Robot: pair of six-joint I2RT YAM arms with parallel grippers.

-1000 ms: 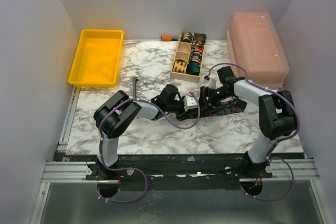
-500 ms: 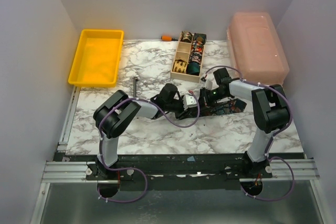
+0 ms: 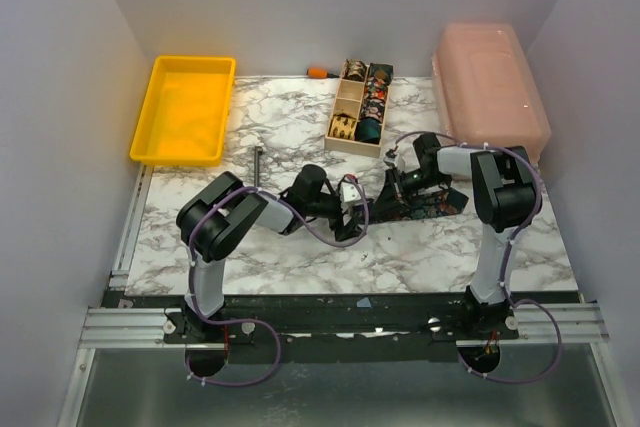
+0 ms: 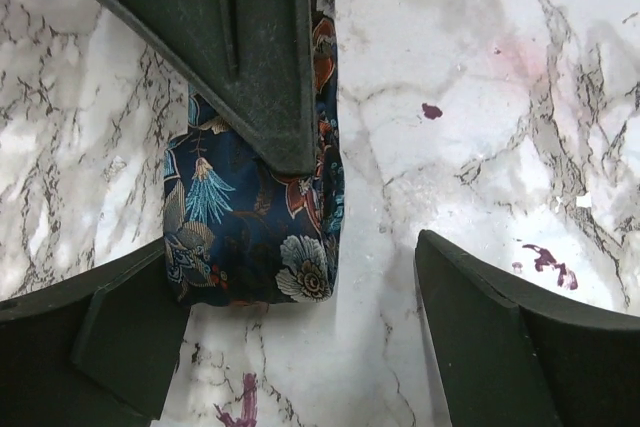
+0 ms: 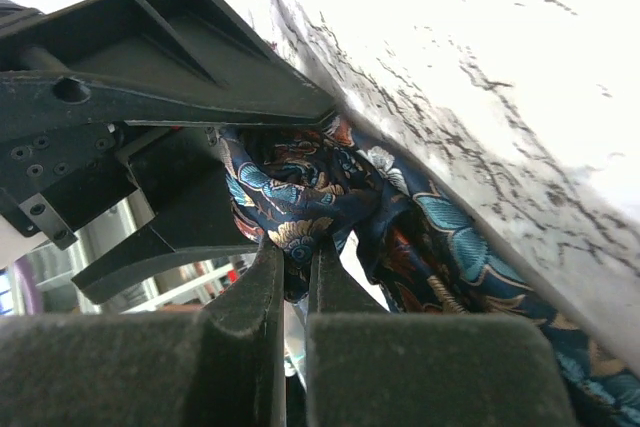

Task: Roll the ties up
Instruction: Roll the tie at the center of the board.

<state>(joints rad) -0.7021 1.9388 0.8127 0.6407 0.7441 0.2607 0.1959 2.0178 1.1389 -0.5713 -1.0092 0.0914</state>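
A dark floral tie [image 3: 435, 207] lies crumpled on the marble table between my two grippers. In the left wrist view its folded end [image 4: 250, 237] rests flat on the table. My left gripper [image 4: 300, 292] stands open around that end, its left finger [image 4: 90, 347] against the fabric. My right gripper [image 5: 297, 247] is shut on a bunched fold of the same tie [image 5: 300, 187]. One of its dark fingers [image 4: 240, 47] lies over the tie in the left wrist view. In the top view, the left gripper [image 3: 352, 205] and right gripper [image 3: 392, 197] almost touch.
A wooden compartment box [image 3: 348, 107] with several coiled ties stands behind the grippers. A yellow tray [image 3: 182, 159] is at the back left and a pink lidded container [image 3: 490, 87] at the back right. A dark metal T-shaped tool [image 3: 258, 162] lies behind the left arm.
My left gripper has opened and let go of the tie's folded end. My right gripper has come down a little and shut on the tie.
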